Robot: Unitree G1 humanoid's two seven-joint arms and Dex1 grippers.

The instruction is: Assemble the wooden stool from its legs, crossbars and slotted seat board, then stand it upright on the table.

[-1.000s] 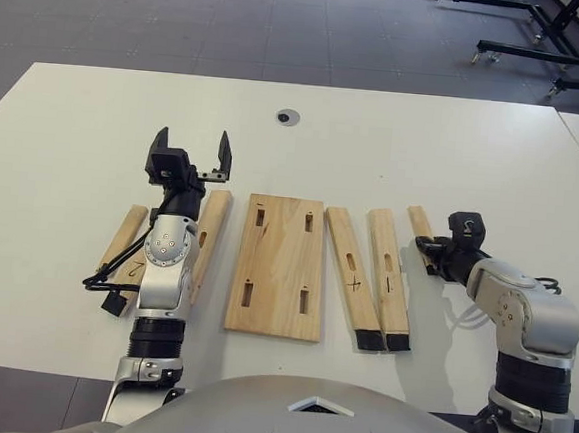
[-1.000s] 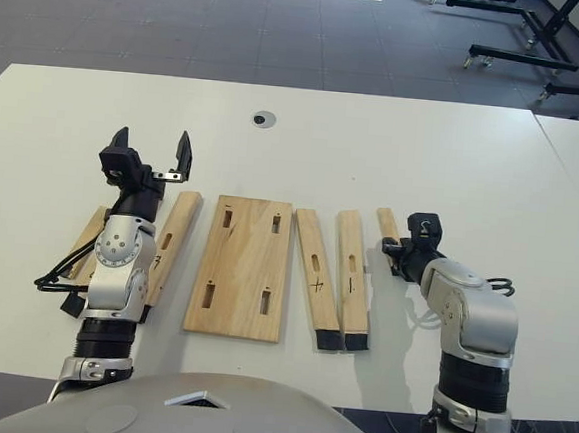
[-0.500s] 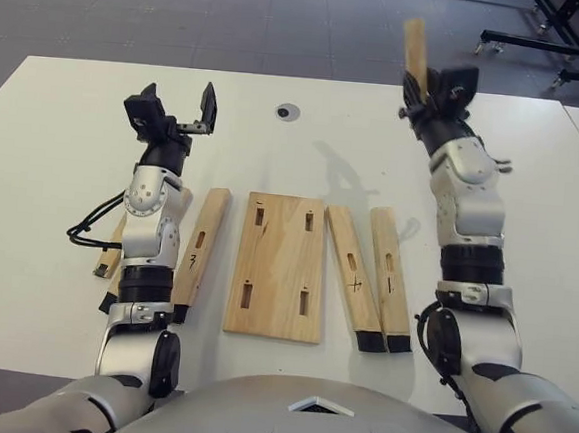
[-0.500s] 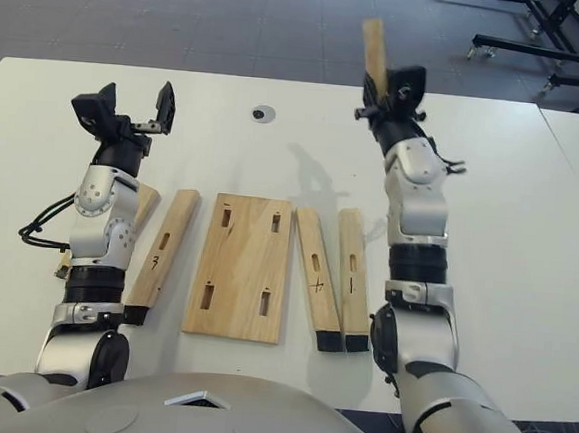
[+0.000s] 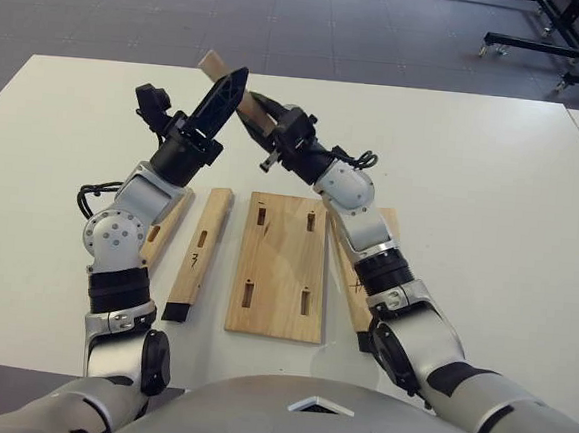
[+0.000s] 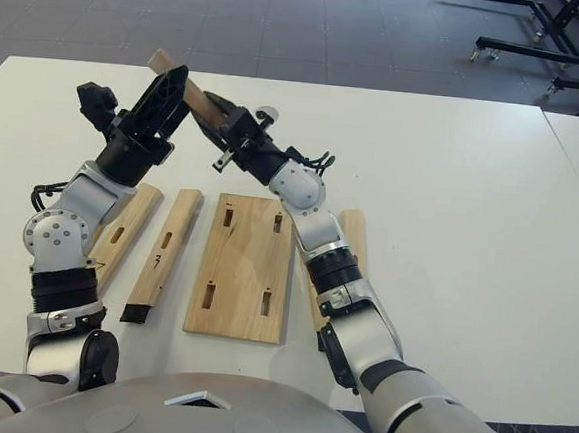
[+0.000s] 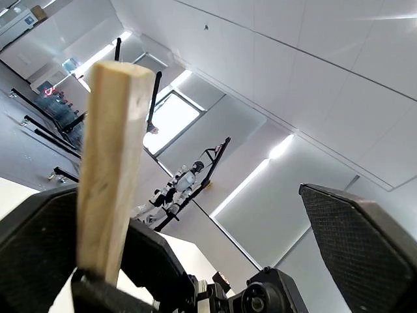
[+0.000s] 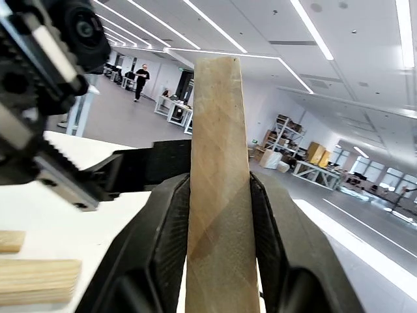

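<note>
Wooden crossbar is clamped in the right end effector above the surface, the left end effector wide open near it, while seat board and legs lie unjoined, nothing assembled yet.

Head pair: two cameras side by side, above the near edge of the counter, facing forward and down. Most of the top is in frame, with floor beyond the far edge. Both share the same scene, shifted slightly sideways.

Left wrist camera: close behind its fingers, tilted up at the ceiling.

Right wrist camera: very close, looking along a wooden stick. Both wrist views catch it.
</note>
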